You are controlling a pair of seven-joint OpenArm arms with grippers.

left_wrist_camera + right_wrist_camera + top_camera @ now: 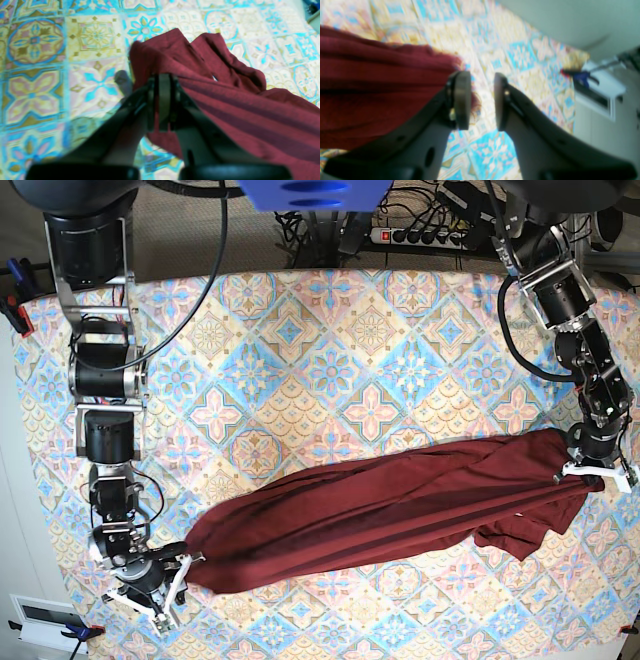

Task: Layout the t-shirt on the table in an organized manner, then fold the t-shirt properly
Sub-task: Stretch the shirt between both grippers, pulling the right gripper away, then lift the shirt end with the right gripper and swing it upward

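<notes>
Far left in the base view: right tool (178, 572), jaws apart in the right wrist view with patterned cloth showing in the gap, one pad (462, 100) just against the bunched end of the t-shirt (390, 505), nothing pinched. Thin, soft maroon jersey, pulled into a long rope-like band with lengthwise folds, slanting across the near half of the bench (330, 370) from lower left up to the right. Bench cover of diamond tiles in blue, pink and cream, flat and bare over the whole far half. Near edge close under the garment's low end. Loose crumpled flap drooping below the band toward the right. Far right: left tool (161, 100) clamped shut on the t-shirt's raised end. Power strip (415, 235) and cables beyond the far edge.
</notes>
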